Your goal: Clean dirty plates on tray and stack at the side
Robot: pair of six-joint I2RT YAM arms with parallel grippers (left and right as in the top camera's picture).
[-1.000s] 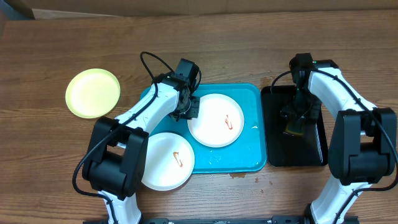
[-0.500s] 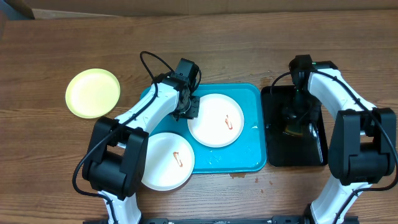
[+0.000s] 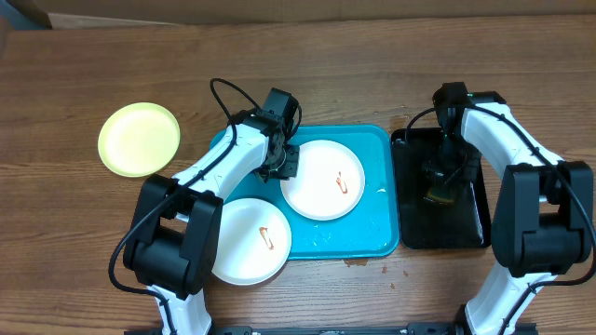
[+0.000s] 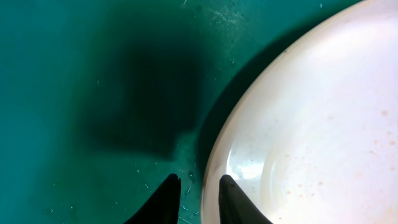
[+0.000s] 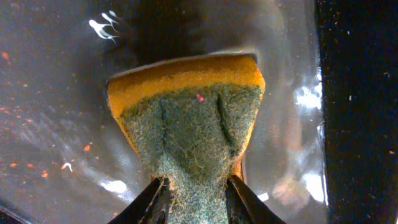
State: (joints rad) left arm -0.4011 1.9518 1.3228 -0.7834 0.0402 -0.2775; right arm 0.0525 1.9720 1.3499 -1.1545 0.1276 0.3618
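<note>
On the turquoise tray [image 3: 377, 233], toward its far right, one white plate [image 3: 322, 179] is seen lying flat with a reddish smear on its face, so it is judged not yet cleaned. A second white plate [image 3: 250, 240], likewise smeared, is found at the tray's near-left corner, partly over the rim and partly off the tray. Well apart on the worktop [image 3: 326, 65] to the left, the yellow-green plate [image 3: 139, 139] is set alone, and no smear can be made out on it; it is taken as the start of the stack. One plate of three thus appears done, and two are left to be wiped and stacked. The left rim of the first white plate is straddled by the narrow jaws of the left arm [image 3: 228, 163]; whether it is pinched cannot be told. A yellow-and-green sponge [image 5: 186, 118] is clamped in the jaws of the right arm [image 3: 494, 126] at the glistening black tray [image 3: 470, 228], just beside the turquoise one.
</note>
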